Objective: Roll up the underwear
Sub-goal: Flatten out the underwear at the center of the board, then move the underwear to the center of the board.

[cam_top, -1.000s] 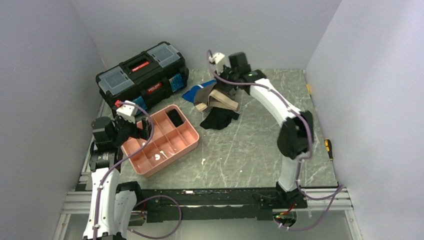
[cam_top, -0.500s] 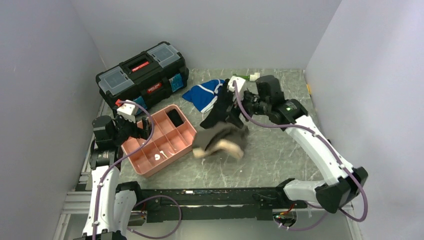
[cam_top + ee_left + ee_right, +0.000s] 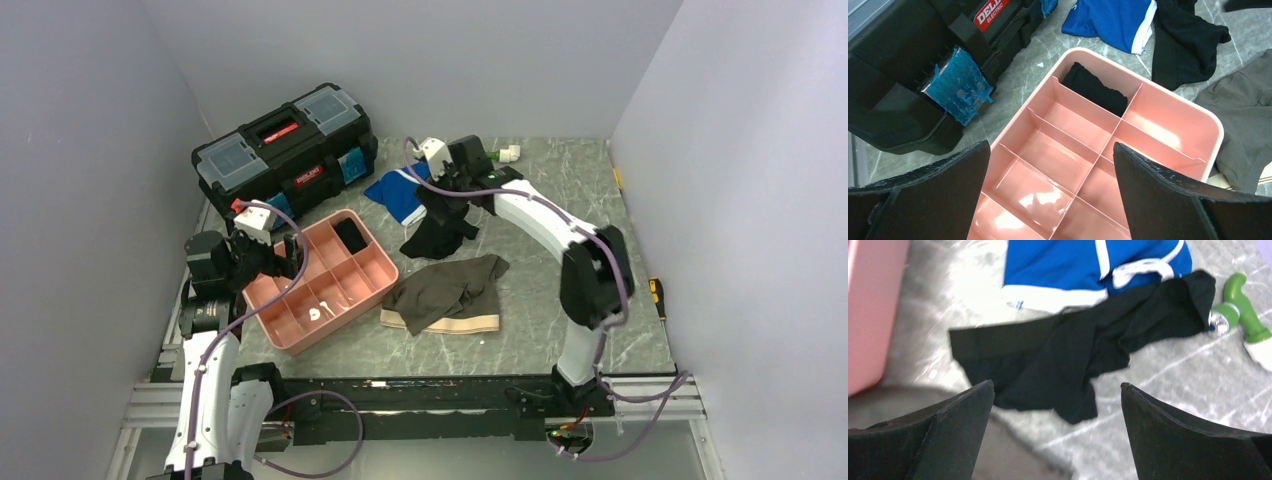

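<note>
The right arm reaches out over the far middle of the tabletop. Its right pincer hangs released and empty above a crumpled black garment, which lies beside a blue-and-white garment. The left arm is bent upright, with the left pincer spread wide over the pink tray and grasping nothing. One far corner compartment holds a rolled black cloth. The underwear lies loose and unrolled on the tabletop just right of the tray, its tan waistband toward the near edge.
</note>
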